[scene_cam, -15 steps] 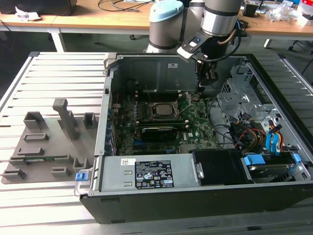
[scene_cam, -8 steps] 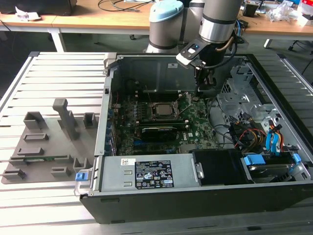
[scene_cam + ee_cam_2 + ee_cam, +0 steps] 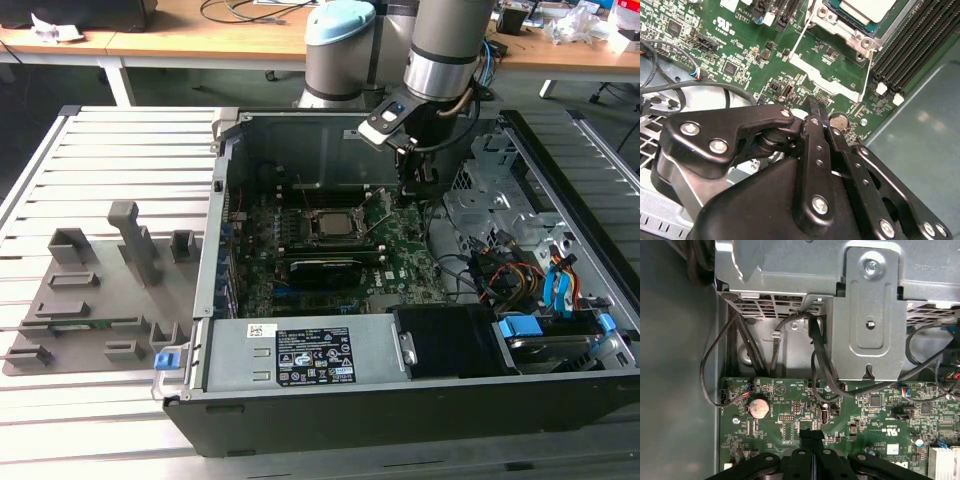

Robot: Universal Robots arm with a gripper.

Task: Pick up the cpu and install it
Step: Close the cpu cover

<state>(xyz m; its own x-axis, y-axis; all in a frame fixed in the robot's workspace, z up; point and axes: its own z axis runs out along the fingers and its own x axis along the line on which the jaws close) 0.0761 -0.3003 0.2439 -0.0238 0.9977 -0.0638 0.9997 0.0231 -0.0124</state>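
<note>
Gripper (image 3: 815, 104) fully closed, empty, over one motherboard (image 3: 740, 60); one cpu (image 3: 866, 7) in one socket (image 3: 828, 18).

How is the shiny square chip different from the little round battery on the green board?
The cpu is square; the coin battery is round. The cpu looks pale silver, the coin battery duller and brownish. The cpu sits inside a metal-framed socket, while the coin battery sits near the board's edge. The cpu looks the bigger of the two. Both lie flat on the green motherboard.
</note>
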